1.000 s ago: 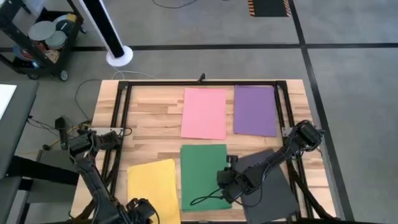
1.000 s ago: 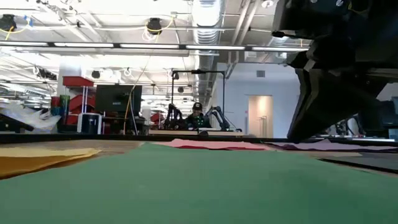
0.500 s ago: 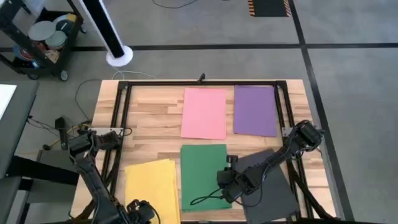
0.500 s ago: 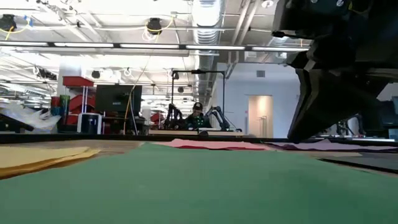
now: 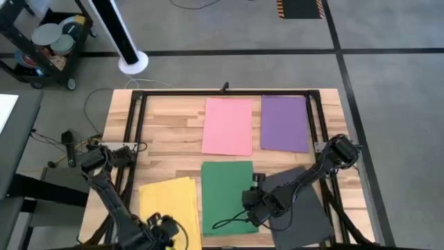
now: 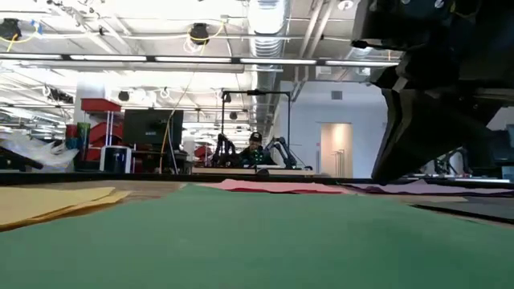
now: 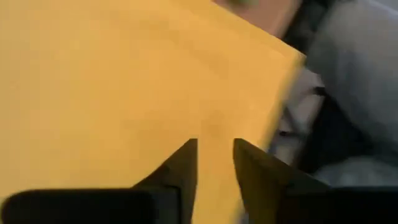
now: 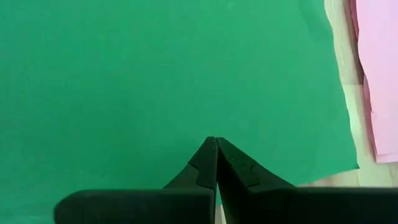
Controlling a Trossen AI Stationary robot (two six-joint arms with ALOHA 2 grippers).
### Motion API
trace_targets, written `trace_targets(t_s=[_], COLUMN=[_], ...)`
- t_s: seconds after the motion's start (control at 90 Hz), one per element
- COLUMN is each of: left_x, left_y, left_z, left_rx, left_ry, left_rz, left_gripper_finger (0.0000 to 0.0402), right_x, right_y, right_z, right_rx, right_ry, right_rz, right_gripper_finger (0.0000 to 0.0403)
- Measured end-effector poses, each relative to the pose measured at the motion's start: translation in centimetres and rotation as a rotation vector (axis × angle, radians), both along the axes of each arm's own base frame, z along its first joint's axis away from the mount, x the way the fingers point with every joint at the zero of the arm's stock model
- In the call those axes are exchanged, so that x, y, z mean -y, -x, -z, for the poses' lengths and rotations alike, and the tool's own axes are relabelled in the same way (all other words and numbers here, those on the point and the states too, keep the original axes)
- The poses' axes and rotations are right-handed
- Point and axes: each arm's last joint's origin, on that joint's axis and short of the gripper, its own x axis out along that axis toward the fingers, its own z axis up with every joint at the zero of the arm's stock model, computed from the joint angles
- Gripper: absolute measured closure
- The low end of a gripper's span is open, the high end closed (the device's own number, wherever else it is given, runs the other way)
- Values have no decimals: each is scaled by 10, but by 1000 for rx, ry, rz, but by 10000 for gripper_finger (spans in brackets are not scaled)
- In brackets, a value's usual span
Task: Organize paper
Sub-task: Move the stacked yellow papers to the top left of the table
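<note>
Five sheets of paper lie flat on the wooden table: pink (image 5: 227,126) and purple (image 5: 284,123) at the far side, and yellow (image 5: 166,203), green (image 5: 223,194) and black (image 5: 303,208) at the near side. My left gripper (image 7: 215,163) stands over the yellow sheet (image 7: 124,93) near the table's near edge, its fingers a narrow gap apart. My right gripper (image 8: 216,149) is shut, with its tips above the green sheet (image 8: 155,81) near that sheet's right edge. My left gripper points down at the yellow sheet close to one of its edges (image 7: 283,87), one fingertip (image 7: 185,165) on either side of a strip of bare yellow. Whether the tips touch the sheet I cannot tell. My right gripper comes from above and holds its shut fingertips (image 8: 208,158) over the green sheet's top face (image 8: 214,127), near its right edge. The sheet lies flat on the table under them.
A black metal frame (image 5: 225,92) runs round the table top. The right arm (image 5: 312,177) lies across the black sheet. Bare wood (image 5: 166,128) shows at the far left. In the low view the right gripper's dark bulk (image 6: 434,88) fills the right side.
The yellow sheet has slid a little toward the table's left edge and turned slightly, so that it lies squarer to the green one. My left gripper has then shifted a little toward the far right over it. The right arm has kept still.
</note>
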Motion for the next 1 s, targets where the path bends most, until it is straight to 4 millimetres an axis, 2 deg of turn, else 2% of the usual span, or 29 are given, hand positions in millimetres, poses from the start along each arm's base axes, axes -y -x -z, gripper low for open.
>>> trace_targets(t_s=[0.089, 0.256, 0.478, 0.611, 0.8, 1.0], left_x=[-16, -36, -52, -68, -87, -110], left_y=[-5, -1, 9, 14, 18, 24], left_z=[18, 48, 63, 72, 78, 79], left_rx=[-54, -129, -133, -181, -191, -198], left_ry=[-29, -55, -149, -242, -380, -440], left_rz=[-28, -89, -89, -76, -70, -100], left_gripper_finger=[390, 400, 401, 401, 401, 401], right_x=[0, 1, 1, 1, 1, 1], right_y=[0, 1, 2, 2, 2, 2], right_z=[0, 0, 1, 1, 1, 1], right_rx=[0, -14, -21, -15, -13, -19], right_ry=[0, 10, 13, 5, 0, -7], right_rz=[0, -1, 1, 15, 20, 18], right_gripper_finger=[403, 403, 403, 403, 403, 403])
